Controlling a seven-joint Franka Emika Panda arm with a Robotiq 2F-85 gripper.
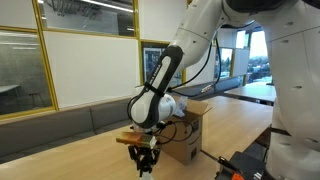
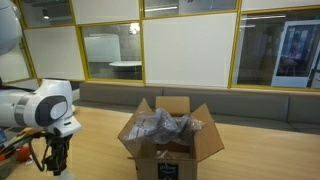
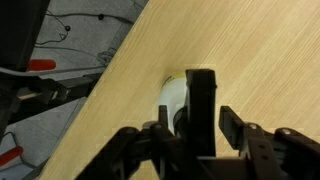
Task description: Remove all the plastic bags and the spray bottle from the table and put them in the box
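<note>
Several plastic bags (image 2: 165, 124), clear and crumpled, lie heaped inside the open cardboard box (image 2: 165, 166), whose four flaps splay outward. The box stands on the light-wood tabletop (image 2: 255, 150), and in an exterior view it is just behind the arm's lowered wrist (image 1: 188, 135). One spray bottle (image 3: 175, 104) is on the tabletop (image 3: 230, 50) near its edge. In the wrist view its pale translucent body shows beside the black trigger head (image 3: 202, 98). The end effector (image 3: 197, 116) is down over the bottle, with one finger on each side of the head. Its jaws are about halfway closed. A thin strip of wood shows between the black head and one finger (image 3: 229, 122). The other finger overlaps the pale body, so I cannot tell whether the pads are pressing on the bottle. In both exterior views the end effector (image 1: 146, 160) (image 2: 57, 165) points straight down, close to the tabletop, at the end of the white arm (image 1: 165, 75). The bottle's pale body can be made out just below the gripper in those two views. Beyond the tabletop edge in the wrist view, cables (image 3: 80, 25) trail across the floor.
</note>
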